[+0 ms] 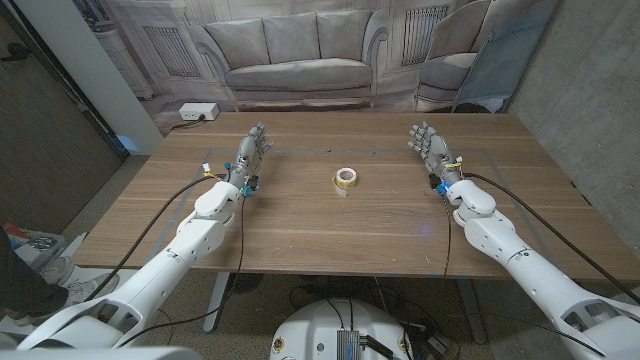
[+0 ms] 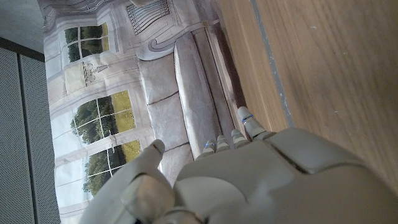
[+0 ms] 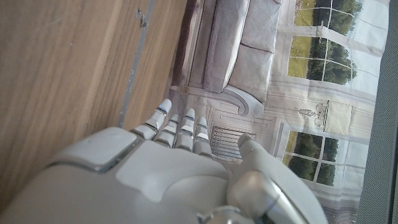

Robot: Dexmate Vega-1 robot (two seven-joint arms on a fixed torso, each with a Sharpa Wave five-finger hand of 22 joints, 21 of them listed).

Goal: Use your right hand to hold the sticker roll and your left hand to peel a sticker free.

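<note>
Wooden table (image 1: pixel 300 225): sticker roll (image 1: pixel 346 179) lies flat at centre, between hands, well apart from both. Right hand (image 1: pixel 432 148) and left hand (image 1: pixel 250 155) open, holding nothing. Bring right hand leftward to roll first; grip outer rim, leave loose sticker end exposed for left hand.

Matt wood-grain table (image 1: pixel 300 220), papery sticker roll (image 1: pixel 345 179), smooth plastic-looking hands.

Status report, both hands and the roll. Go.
Left hand open, holding nothing. Right hand open, holding nothing. Sticker roll untouched mid-table between them. Nothing in the way.

Head overhead, wrists low, sharing table (image 1: pixel 330 225)
</note>
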